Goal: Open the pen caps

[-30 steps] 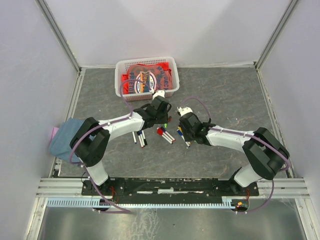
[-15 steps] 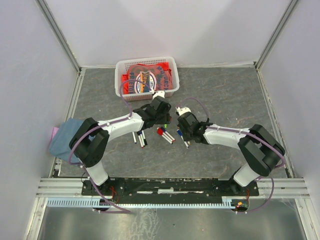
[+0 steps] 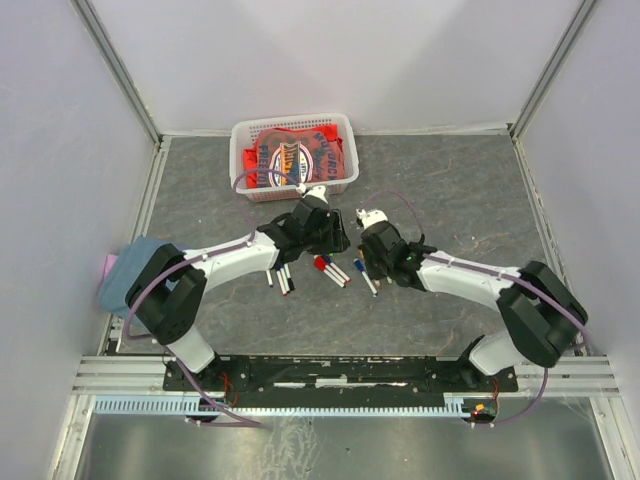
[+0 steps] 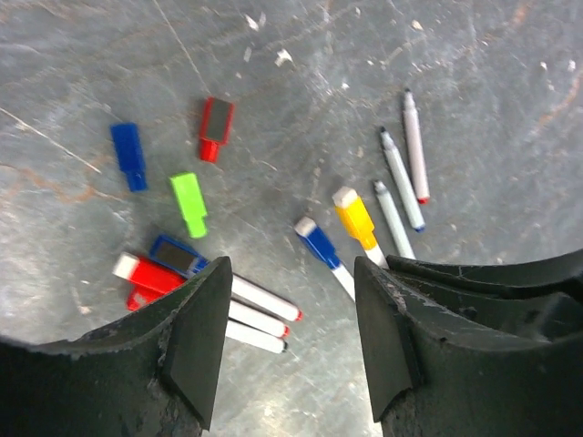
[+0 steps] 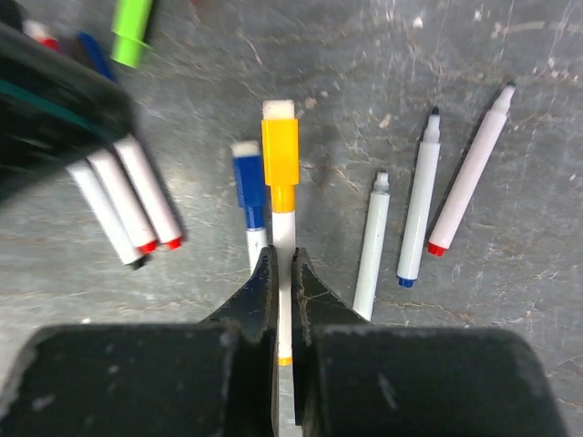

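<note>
A grey bench carries a white basket on the far side of the yellow-capped pen, on which both arms converge; the right end effector is pinched narrow on that pen's white barrel, its long axis running straight out from the fingers, the yellow cap at the free end; the left end effector hangs just beside the pen, spread wide and holding nothing, the cap lying just ahead of its gap; a blue-capped pen lies alongside, three uncapped pens on the other flank; a blue cap, a red cap and a green cap lie loose beyond the blue-capped pen; the left arm looks best placed to close on the cap and pull along the barrel's line.
</note>
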{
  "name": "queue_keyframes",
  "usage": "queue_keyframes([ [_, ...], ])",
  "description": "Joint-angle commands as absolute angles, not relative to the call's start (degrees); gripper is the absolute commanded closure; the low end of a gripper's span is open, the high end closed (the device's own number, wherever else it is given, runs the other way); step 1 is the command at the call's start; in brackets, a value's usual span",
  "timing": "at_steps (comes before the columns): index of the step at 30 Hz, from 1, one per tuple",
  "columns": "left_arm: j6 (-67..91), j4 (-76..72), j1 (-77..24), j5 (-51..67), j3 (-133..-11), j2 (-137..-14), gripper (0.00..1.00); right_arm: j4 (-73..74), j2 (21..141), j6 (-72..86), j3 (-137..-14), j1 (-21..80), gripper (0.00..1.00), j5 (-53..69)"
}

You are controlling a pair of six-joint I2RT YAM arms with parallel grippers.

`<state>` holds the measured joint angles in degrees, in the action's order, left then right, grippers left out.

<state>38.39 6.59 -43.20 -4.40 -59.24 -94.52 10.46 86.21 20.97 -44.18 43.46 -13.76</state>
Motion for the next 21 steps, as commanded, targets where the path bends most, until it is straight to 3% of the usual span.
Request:
queue_keyframes([
  [1, 46.51, -0.86, -43.06, 3.30, -56.88, -91.93, 0.37, 7.94, 79.25, 19.94, -44.53, 43.68, 0.99, -10.73],
  [21, 64.10, -21.01, -43.06, 12.32, -44.80, -90.48, 0.36, -0.61, 67.37, 27.50, -34.93, 43.93, 0.99, -0.80],
])
